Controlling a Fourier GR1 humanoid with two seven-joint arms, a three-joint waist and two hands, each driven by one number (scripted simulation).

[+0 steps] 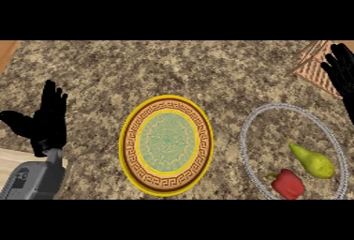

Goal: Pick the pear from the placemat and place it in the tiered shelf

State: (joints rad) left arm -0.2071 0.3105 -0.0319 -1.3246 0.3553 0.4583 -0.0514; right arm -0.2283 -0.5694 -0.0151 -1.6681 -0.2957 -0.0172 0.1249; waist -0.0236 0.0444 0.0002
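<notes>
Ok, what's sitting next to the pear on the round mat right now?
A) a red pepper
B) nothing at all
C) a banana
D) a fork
A: a red pepper lies right beside the pear, both inside the silver rim of the placemat; no banana or fork shows anywhere on the counter.

Flat, even, moderately bright light throughout
</notes>
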